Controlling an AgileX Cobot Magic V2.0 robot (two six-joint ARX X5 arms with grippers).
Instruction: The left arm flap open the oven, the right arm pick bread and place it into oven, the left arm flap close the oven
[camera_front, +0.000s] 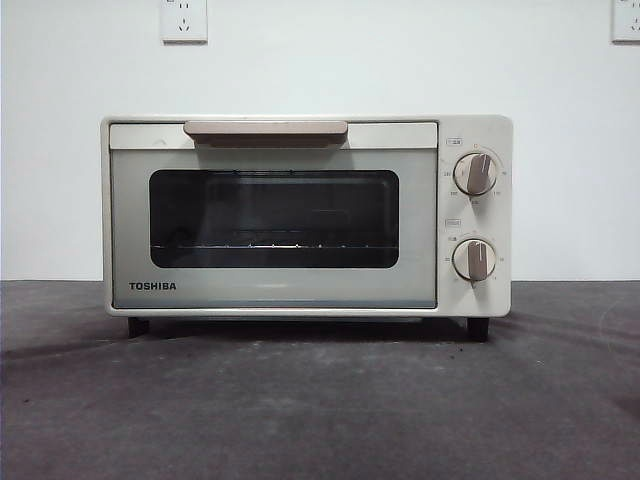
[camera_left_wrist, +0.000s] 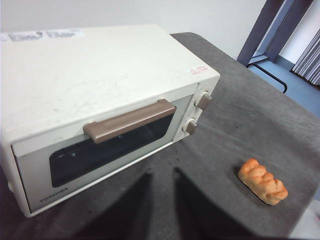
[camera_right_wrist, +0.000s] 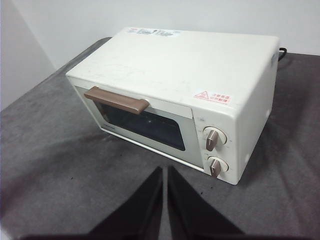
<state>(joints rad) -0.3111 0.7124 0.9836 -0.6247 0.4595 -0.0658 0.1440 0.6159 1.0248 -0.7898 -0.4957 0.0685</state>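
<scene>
While nothing is yet in motion, the front view shows the oven (camera_front: 306, 215) standing square on the grey bench (camera_front: 320, 410), door shut, beige handle (camera_front: 265, 130) along the top edge, two knobs (camera_front: 475, 173) at one side; no arm or claw in sight here.

Left wrist view: left claw (camera_left_wrist: 161, 172) hangs above the bench in front of the oven's door, jaws a narrow gap apart, holding nothing. The bread (camera_left_wrist: 263, 181) lies on the bench, well apart from the oven, on its knob side.

Right wrist view: right claw (camera_right_wrist: 164, 170) waits above the bench near the knob end, jaws nearly together w/ only a slit between, empty.

Judged step: first one, door not yet opened. Next move calls for the left claw to reach the handle & pull it down.
</scene>
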